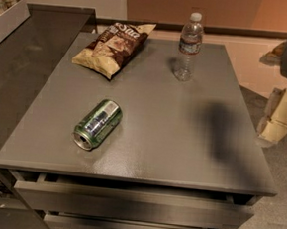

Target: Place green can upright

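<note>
Camera view. Showing only in part at the right edge, off the side of the grey table (179, 159): the gripper (278, 116), pale, not on the can; cannot tell whether spread or pressed together.

Judged as the step in hand: reaching over to the green can (97, 125). To do it well: come across above the table top, passing in front of the water bottle (189, 44); set the grasp across the can's round body, not along its axis; take it near the middle so as not to set it rolling; close gently on thin metal; lift clear, turn the axis vertical, set down flat on bare table; let go only once steady.

Lying on its side, well apart from the gripper, across most of the table top from it: the can, one silver end toward the front edge, axis slanting back toward the gripper's side; untouched, not yet upright. Behind the can, about as far from the gripper: a chip bag (114, 45); nearer the gripper, at the back: the bottle, standing; both well apart from the can.
</note>
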`<action>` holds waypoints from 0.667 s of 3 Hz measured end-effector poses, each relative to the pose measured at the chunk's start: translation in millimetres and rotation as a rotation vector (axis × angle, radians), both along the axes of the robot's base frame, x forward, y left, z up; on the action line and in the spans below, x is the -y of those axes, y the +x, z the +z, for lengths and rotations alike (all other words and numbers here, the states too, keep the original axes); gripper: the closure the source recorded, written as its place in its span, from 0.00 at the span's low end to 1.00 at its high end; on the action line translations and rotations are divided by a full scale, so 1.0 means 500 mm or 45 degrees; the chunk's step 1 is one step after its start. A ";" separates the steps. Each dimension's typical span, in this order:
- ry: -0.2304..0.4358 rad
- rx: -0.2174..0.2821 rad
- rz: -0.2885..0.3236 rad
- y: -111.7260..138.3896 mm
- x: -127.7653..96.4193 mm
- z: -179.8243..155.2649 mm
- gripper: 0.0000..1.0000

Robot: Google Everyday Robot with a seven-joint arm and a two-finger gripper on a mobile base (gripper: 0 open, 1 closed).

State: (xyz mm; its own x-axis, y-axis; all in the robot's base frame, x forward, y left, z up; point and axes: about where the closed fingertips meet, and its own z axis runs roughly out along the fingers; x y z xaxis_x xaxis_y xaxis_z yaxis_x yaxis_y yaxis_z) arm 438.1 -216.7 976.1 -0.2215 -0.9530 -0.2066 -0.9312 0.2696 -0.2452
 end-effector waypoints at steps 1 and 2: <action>0.000 0.000 0.000 0.000 0.000 0.000 0.00; -0.014 0.037 0.090 0.009 -0.029 0.001 0.00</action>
